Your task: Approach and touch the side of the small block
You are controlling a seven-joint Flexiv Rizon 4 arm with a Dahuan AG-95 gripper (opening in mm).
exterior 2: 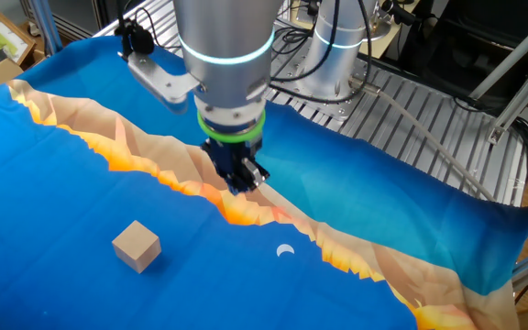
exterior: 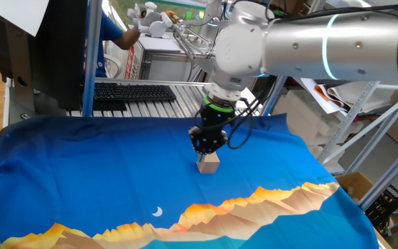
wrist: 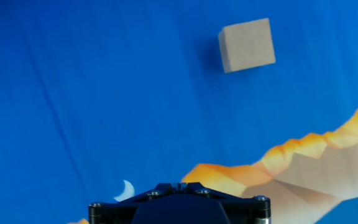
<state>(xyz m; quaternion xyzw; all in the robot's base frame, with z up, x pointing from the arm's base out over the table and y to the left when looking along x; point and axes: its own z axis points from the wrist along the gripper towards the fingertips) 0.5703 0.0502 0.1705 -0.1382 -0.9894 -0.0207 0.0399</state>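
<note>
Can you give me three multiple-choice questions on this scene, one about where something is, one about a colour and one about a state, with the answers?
1. Where does the small block sit?
A. on the blue cloth
B. on the keyboard
C. between the fingers

2. What colour is the crescent printed on the cloth?
A. red
B. white
C. green

3. Is the gripper touching the block?
A. yes, pressing its top
B. yes, clamped on it
C. no, apart from it

Answers: 1 A, blue fabric shows all round the block. 2 B, it reads white against the blue. 3 C, the other fixed view shows bare cloth between them.
</note>
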